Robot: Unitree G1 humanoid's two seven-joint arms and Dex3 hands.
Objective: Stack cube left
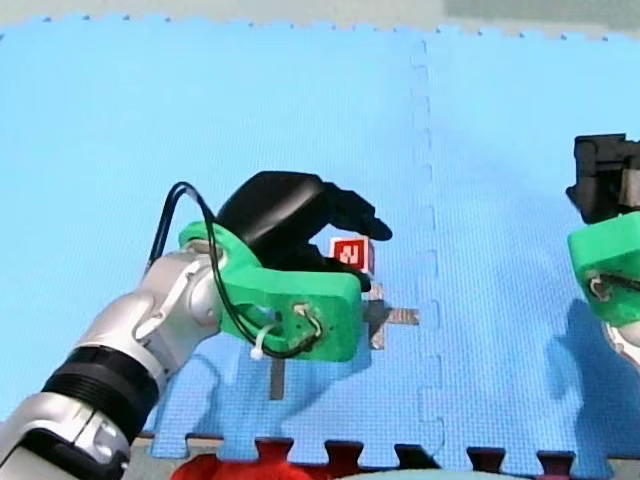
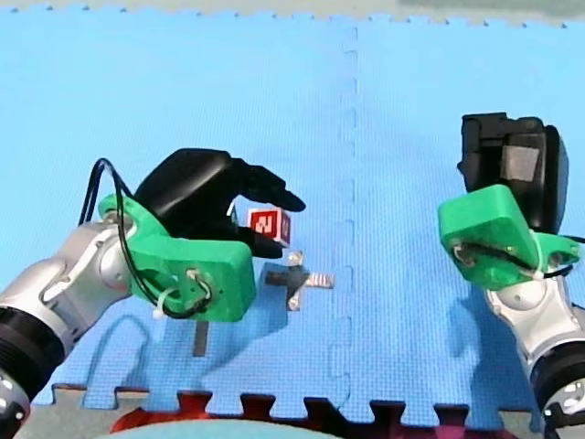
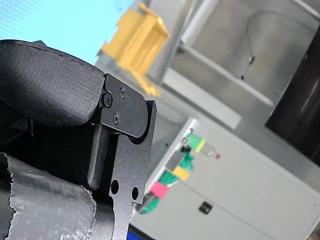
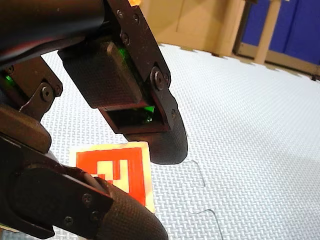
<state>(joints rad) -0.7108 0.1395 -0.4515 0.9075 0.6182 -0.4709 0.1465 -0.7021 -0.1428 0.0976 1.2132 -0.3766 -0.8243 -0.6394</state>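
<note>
Blue foam puzzle mat (image 1: 200, 120) with an interlocking seam (image 2: 352, 137) running front to back. A grey tape cross (image 2: 297, 279) is stuck near the front and a single tape strip (image 2: 199, 338) nearer still. The red-and-white cube (image 2: 268, 224) is just behind the cross, held over the mat

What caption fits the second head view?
Left hand holding the red-marked cube over the blue foam mat; right hand off to the right, holding nothing.
</note>
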